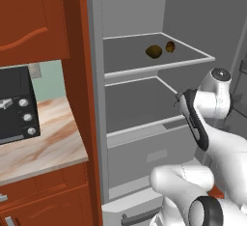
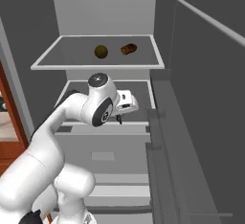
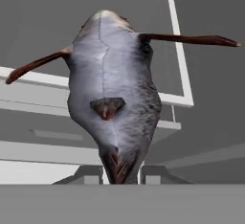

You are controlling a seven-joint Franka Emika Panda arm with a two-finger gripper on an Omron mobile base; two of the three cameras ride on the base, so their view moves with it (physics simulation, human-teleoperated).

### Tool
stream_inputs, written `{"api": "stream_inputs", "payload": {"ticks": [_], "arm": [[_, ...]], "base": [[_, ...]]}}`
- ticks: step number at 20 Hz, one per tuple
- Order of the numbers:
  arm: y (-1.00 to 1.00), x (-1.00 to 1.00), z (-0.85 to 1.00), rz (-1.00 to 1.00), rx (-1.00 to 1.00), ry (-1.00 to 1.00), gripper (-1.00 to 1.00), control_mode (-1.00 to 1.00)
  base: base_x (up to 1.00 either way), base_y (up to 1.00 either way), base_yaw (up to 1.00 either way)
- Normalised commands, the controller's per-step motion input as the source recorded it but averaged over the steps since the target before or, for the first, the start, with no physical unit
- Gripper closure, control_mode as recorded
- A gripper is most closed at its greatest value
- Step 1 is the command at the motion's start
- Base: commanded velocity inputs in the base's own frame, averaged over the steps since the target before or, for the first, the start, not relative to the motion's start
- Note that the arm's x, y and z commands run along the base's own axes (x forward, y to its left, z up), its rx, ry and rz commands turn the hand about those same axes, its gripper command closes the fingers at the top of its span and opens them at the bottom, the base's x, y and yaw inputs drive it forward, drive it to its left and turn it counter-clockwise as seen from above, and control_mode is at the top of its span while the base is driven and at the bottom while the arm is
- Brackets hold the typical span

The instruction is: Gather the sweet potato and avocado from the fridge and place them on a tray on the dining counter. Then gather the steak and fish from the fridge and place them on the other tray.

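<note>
Inside, open fridge [image 1: 144, 7], grey shelves, fish [image 3: 112, 98] in gripper [image 3: 122, 174]

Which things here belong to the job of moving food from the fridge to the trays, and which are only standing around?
Belong to the job:
- fish, held in the gripper
- sweet potato on the upper shelf
- avocado beside it
- fridge

Only standing around:
- toaster oven
- wall counter
- wooden cabinets

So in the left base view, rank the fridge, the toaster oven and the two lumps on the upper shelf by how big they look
1. Fridge, largest.
2. Black toaster oven.
3. Rounder brown lump.
4. Smaller lump behind it; it sits farther back, so the last two are uncertain.
</note>
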Motion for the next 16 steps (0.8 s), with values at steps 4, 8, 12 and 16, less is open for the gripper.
{"api": "stream_inputs", "payload": {"ticks": [4,8,12,16], "arm": [[0.34,-0.70,0.51,-0.08,0.09,0.09,1.00,-1.00],[0.40,-0.79,0.46,-0.11,0.06,0.02,1.00,-1.00],[0.41,-0.87,0.50,-0.12,0.03,0.00,1.00,-1.00],[0.44,-0.88,0.47,-0.12,0.02,0.00,1.00,-1.00]], "base": [[0.00,0.00,0.00],[0.00,0.00,0.00],[0.00,0.00,0.00],[0.00,0.00,0.00]]}}
